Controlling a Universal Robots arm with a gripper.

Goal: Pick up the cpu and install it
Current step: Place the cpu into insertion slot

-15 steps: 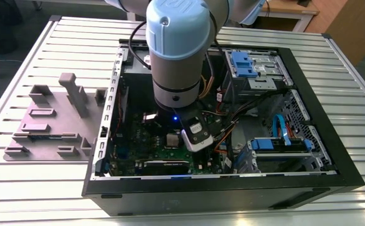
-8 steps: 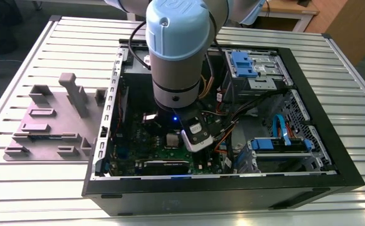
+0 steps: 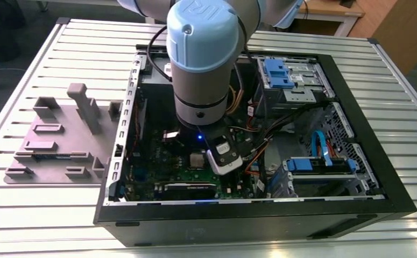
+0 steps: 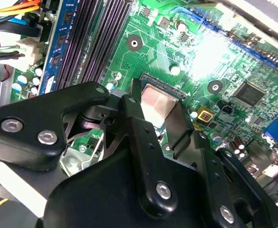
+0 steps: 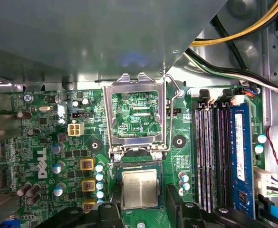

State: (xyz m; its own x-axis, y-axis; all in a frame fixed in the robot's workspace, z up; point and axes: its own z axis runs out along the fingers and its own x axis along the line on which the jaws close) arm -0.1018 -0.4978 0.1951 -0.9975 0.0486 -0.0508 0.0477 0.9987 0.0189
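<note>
Within the open socket (image 5: 138,166) on the motherboard (image 5: 39,137), the cpu (image 5: 139,188) is seen lying flat and square, next to the raised load plate (image 5: 136,116). It is straddled by the gripper (image 5: 142,209), whose fingers (image 5: 181,213) are spread, with a sliver of socket showing at each side. Placement is judged done. The plate is not yet lowered, so the chip is left unclamped.

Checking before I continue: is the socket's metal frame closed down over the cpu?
No, in the first wrist view the metal frame stands swung open and the cpu lies uncovered.
</note>
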